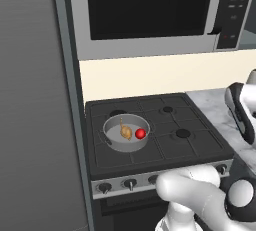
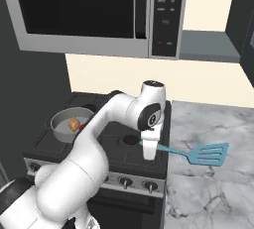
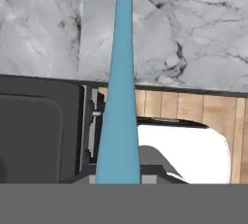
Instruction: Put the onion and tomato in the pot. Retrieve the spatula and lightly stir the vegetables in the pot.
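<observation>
The grey pot [image 1: 113, 141] stands on the stove's front-left burner, with the golden-brown onion [image 1: 126, 132] and the red tomato [image 1: 140, 133] side by side inside it. From the right base view the pot [image 2: 60, 126] and onion [image 2: 74, 123] sit left of the arm, which partly hides the tomato [image 2: 83, 127]. My gripper [image 2: 149, 156] points down over the stove's front-right corner, shut on the teal spatula [image 2: 206, 154]. Its handle runs right and the slotted blade hangs over the marble counter. In the hand view the spatula handle [image 3: 119, 97] rises straight up from my gripper [image 3: 117, 179].
A microwave [image 1: 150, 10] hangs above the stove [image 1: 195, 142]. A tall dark panel [image 1: 35, 125] stands left of the stove. The marble counter [image 2: 213, 124] stretches to the right. Knobs [image 2: 126, 182] line the stove's front edge.
</observation>
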